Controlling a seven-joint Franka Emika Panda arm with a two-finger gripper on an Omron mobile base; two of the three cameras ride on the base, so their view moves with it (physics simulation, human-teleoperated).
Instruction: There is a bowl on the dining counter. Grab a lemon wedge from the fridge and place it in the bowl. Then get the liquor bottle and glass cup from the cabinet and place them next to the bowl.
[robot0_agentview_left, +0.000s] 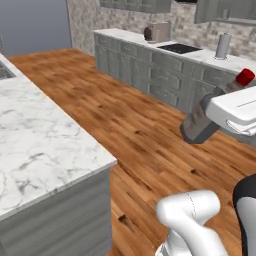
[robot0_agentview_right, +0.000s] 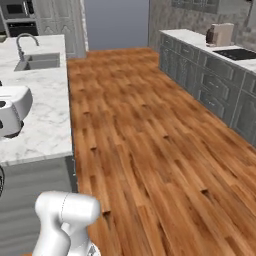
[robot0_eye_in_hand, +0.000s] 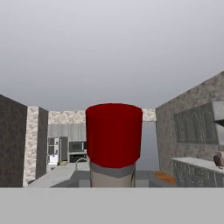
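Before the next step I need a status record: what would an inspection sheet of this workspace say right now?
Surface: white marble island counter, bare where visible; steel sink at its far end.
Job's things: grey liquor bottle with red cap, tilted, carried above the wood floor; the bowl's state can't be told.
Clutter: coffee machine and grey canister on the back counter.
Grippers: gripper shut on the bottle.
Cables: nothing seen.
Surroundings: grey cabinets, stone wall.
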